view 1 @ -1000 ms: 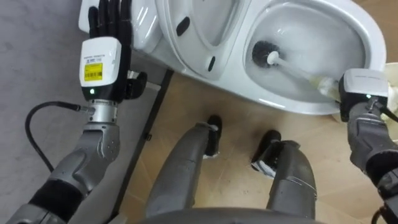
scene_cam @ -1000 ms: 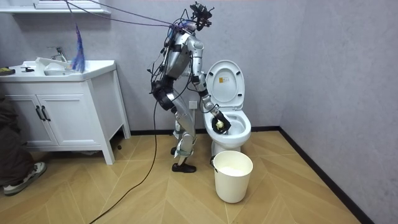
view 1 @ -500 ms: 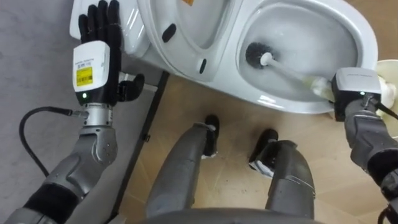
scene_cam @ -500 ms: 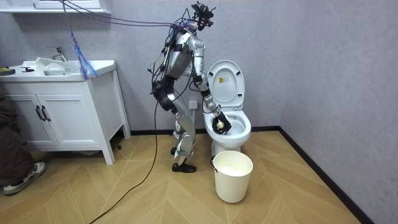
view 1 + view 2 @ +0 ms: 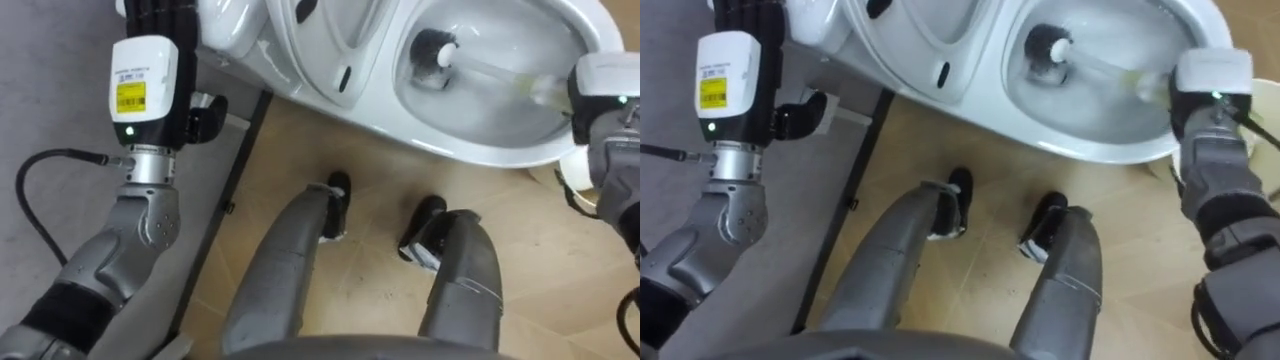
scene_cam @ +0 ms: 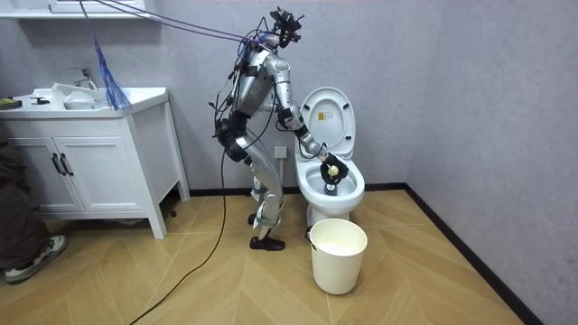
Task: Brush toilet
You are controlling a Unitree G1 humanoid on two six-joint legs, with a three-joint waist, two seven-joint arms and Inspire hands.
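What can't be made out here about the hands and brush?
Left hand: cut off by the top edge in both eye views; open or shut unclear.
Right hand: its hold on the brush handle is hidden behind its own wrist housing in the eye views.
Bucket contents: too small in the room view.

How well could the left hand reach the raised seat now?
Probably yes: the left hand is up close beside the seat, with nothing between them. The right hand holds the brush in the bowl, well aside.

Brush [image 5: 432,50] in toilet bowl [image 5: 478,156], bucket [image 6: 339,255] before it
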